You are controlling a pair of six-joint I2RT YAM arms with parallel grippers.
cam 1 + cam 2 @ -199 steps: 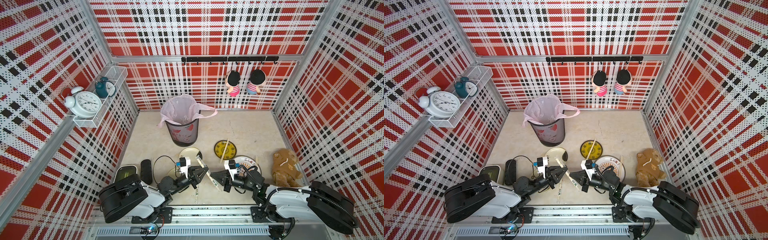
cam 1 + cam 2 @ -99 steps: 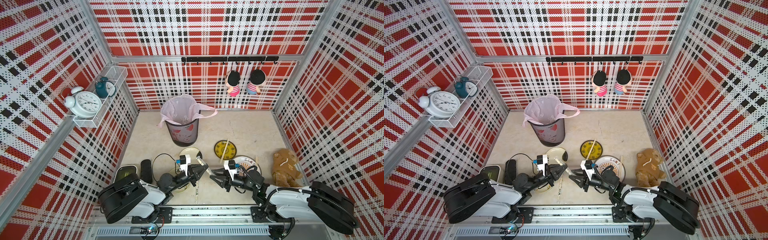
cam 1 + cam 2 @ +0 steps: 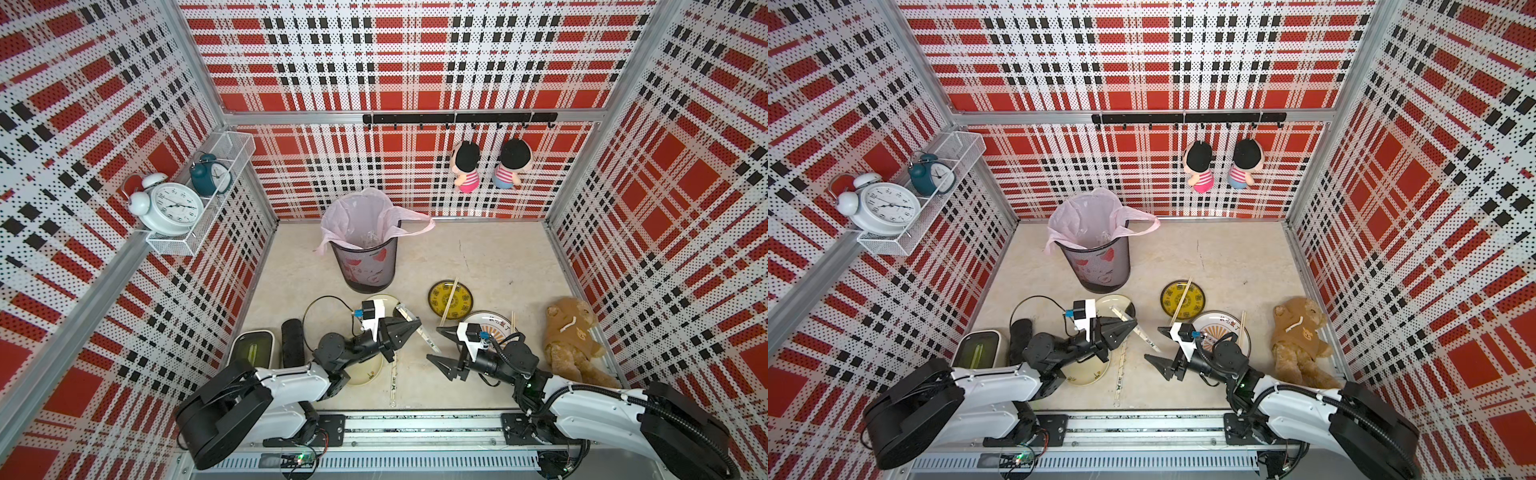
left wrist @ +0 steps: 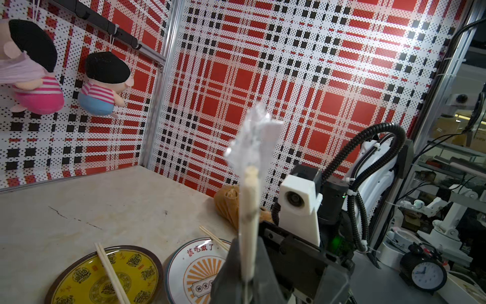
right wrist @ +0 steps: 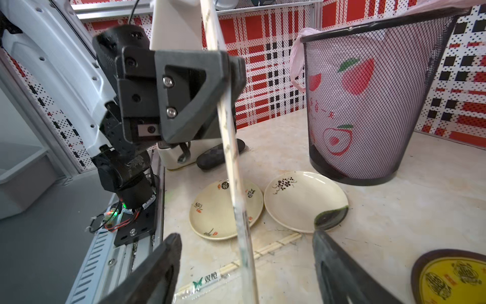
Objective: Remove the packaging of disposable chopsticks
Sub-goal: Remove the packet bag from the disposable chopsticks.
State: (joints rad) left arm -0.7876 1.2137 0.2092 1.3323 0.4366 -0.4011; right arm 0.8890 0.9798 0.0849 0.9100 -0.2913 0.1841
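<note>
Grips one sleeve (image 3: 424, 334) in the left gripper (image 3: 411, 326), jaws pinched tight around it, off the table on the robot's side of the bin (image 3: 365, 266). Carries chopsticks (image 4: 248, 210) inside that sleeve (with crumpled clear plastic jutting past the stick tips, going by the left wrist view). Has the right gripper (image 3: 435, 343) spread wide, one jaw on either side of the sleeve's free end, touching neither in the right wrist view. Aims the two grippers at each other, both nearer the robot than the bin.

Has a second sleeve (image 3: 392, 378) lying flat on the table, farther from the bin than the held one, sticks inside and a green logo near one end. Shows bare chopsticks (image 3: 449, 301) across a yellow plate (image 3: 461, 297) beside the bin on the right gripper's side, and a bare pair (image 3: 513, 323) on a white plate (image 3: 498, 328) farther from the bin that way. Shows a cream plate (image 3: 390, 300) just by the bin's foot and a second cream plate (image 3: 368, 372) farther off, partly under the left arm.
</note>
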